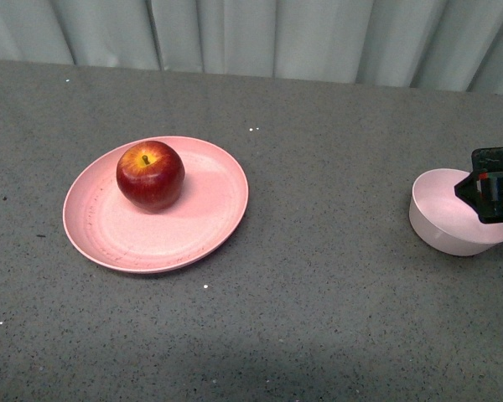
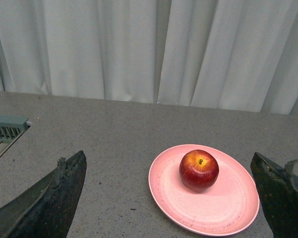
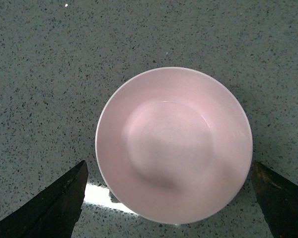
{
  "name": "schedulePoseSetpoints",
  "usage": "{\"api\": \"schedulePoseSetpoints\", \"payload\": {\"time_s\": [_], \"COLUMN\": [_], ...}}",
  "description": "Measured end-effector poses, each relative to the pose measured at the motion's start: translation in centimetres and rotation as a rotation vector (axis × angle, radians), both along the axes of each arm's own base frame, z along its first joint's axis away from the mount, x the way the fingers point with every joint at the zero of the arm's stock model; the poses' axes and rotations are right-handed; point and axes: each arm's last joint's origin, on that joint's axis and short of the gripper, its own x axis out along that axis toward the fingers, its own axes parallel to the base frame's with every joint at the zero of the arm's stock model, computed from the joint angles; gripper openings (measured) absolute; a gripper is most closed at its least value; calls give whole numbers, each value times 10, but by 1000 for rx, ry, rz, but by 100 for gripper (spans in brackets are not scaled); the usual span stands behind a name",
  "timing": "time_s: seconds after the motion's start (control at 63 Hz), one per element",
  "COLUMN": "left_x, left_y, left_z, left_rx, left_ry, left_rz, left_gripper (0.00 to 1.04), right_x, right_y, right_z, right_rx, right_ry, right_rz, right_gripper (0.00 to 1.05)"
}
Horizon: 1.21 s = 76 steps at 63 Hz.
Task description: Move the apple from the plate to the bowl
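The apple [image 1: 150, 175] sits upright, stem up, on the far-left part of the salmon plate [image 1: 193, 226], while the pale pink bowl [image 1: 444, 218] stands empty well apart on the grey table [image 1: 318, 318]. The left tool [image 2: 167, 155] looks toward the fruit with its fingers spread wide, holding nothing. The right tool [image 3: 167, 166] hangs over the bowl, also wide and empty. By this evidence the transfer has not begun: grasp, carry and release, all 3 remain.
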Motion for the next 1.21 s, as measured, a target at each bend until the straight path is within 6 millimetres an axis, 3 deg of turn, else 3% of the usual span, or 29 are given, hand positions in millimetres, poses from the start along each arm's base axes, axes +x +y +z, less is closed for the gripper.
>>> {"api": "schedulePoseSetpoints", "payload": {"time_s": [0.365,0.571,0.968,1.127,1.206], "left_x": [0,0,0,0,0], "left_y": [0,0,0,0,0], "left_z": [0,0,0,0,0], "left_rx": [0,0,0,0,0], "left_ry": [0,0,0,0,0], "left_rz": [0,0,0,0,0], "left_gripper": [98,98,98,98,98], "right_x": [22,31,40,39,39], "right_y": [24,33,40,45,48], "right_z": [-33,-41,-44,-44,-42], "right_rx": [-29,-54,-97,-106,-112], "right_ry": [106,123,129,134,126], "right_rz": [108,131,167,188,206], "right_gripper": [95,93,29,7,1]}}
